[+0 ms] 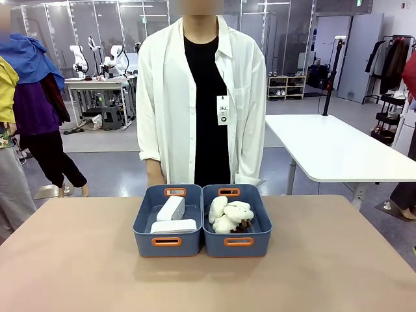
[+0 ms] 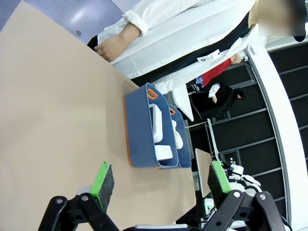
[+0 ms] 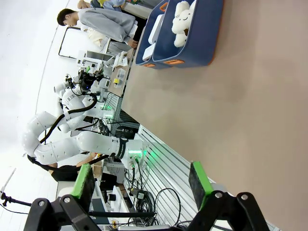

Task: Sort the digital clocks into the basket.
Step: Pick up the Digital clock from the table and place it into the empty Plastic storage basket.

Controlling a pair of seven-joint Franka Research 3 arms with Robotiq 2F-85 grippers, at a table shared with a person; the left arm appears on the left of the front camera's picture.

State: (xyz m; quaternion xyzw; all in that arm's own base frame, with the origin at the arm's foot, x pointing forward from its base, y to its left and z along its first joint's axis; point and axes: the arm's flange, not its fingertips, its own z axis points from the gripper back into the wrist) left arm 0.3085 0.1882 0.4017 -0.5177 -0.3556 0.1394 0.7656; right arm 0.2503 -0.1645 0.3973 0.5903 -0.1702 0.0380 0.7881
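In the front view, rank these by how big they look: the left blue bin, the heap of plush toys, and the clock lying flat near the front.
1. Left blue bin, clearly largest.
2. Heap of plush toys in the right bin.
3. Flat clock, smallest, though not much smaller than the heap.

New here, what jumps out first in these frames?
Two blue baskets side by side mid-table: the left basket holds both digital clocks, the right basket a heap of cream plush toys. A person in a white shirt stands right behind them at the far edge. Both tools hang open over bare table, left tool and right tool, nothing between their fingers.
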